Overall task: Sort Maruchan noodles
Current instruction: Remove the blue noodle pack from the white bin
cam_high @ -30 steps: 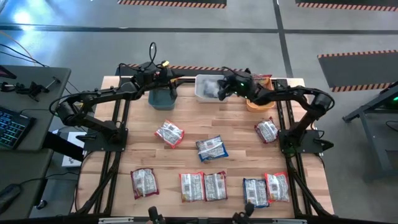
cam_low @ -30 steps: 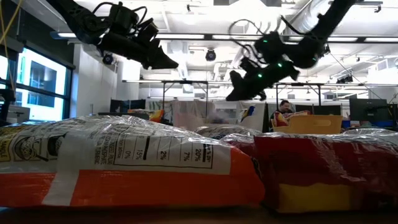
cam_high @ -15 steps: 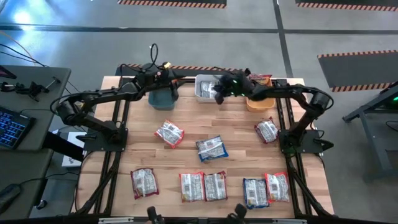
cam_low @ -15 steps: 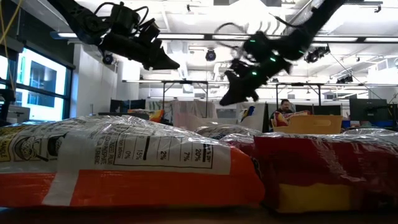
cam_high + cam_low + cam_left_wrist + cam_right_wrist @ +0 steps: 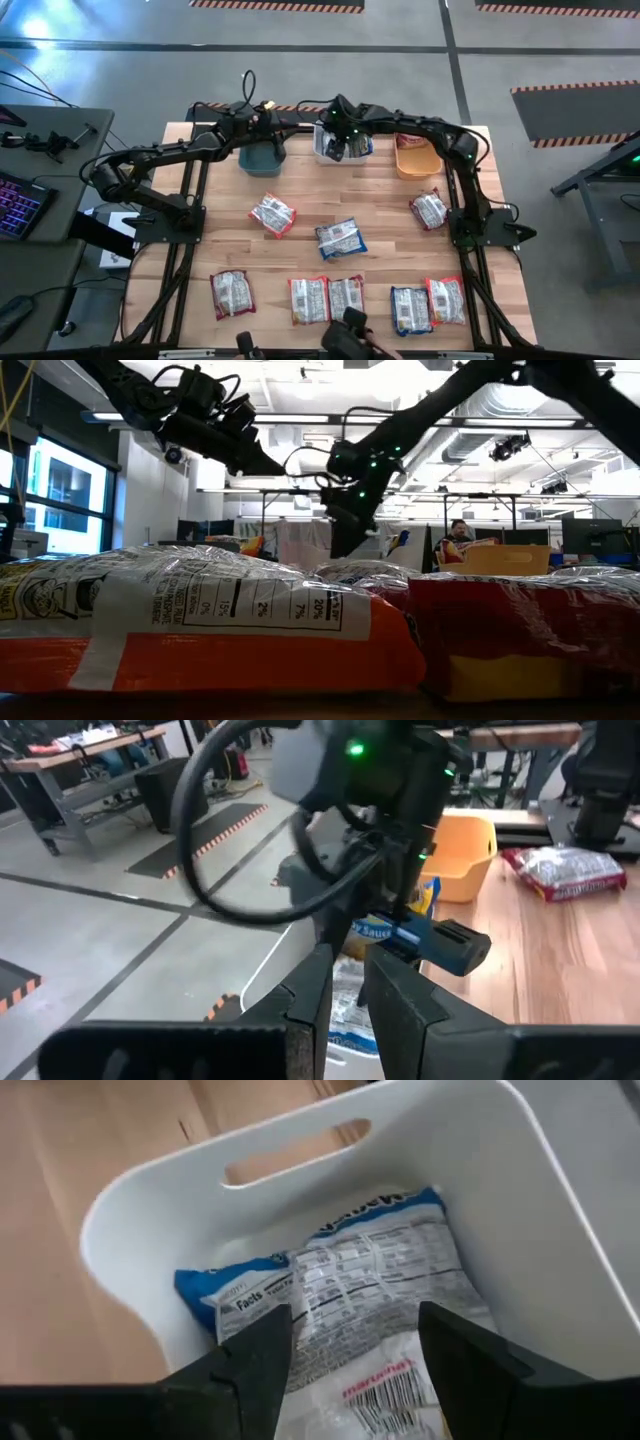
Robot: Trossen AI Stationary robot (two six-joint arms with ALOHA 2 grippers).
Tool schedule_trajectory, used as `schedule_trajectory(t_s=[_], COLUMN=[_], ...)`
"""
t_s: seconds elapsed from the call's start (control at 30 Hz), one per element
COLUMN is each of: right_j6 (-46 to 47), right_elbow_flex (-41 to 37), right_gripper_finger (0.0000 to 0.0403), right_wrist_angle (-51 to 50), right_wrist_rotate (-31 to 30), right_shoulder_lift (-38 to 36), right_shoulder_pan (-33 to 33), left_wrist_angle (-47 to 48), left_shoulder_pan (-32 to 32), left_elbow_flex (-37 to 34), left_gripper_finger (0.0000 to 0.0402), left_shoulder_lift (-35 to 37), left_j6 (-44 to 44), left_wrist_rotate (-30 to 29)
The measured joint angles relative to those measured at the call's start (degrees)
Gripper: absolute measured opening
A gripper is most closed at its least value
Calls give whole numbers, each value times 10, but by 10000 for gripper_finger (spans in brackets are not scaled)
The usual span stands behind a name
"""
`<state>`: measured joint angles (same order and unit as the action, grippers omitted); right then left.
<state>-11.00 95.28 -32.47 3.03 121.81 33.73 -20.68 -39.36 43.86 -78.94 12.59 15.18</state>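
Hovering over the white bin [image 5: 300, 1150], my right end effector [image 5: 345, 1345] stood open above a blue packet [image 5: 340, 1300]; lifting straight up seemed the clean exit.

packets on table [image 5: 341, 238]: 8 | packets in white bin [image 5: 370, 1300]: at least 1 | bins [image 5: 259, 157]: 3 | arms: 2

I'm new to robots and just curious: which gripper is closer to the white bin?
The right gripper. It hangs right over the white bin, open above a blue packet lying inside. The left gripper is off to the side, above the gap between the teal and white bins.
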Motion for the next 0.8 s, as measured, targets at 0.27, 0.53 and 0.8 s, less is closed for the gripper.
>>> schedule_trajectory(t_s=[0.27,0.53,0.8], right_j6=[4,-7,2], right_elbow_flex=[84,76,62], right_gripper_finger=[206,206,170], right_wrist_angle=[-78,-81,-76], right_wrist_rotate=[21,17,4], right_shoulder_lift=[38,42,55], right_shoulder_pan=[-8,-9,-6], left_wrist_angle=[16,16,14], left_shoulder_pan=[0,-1,0], left_elbow_flex=[0,0,0], left_gripper_finger=[51,51,51], left_shoulder_lift=[0,0,0], left_j6=[10,11,10], left_wrist_rotate=[0,0,0])
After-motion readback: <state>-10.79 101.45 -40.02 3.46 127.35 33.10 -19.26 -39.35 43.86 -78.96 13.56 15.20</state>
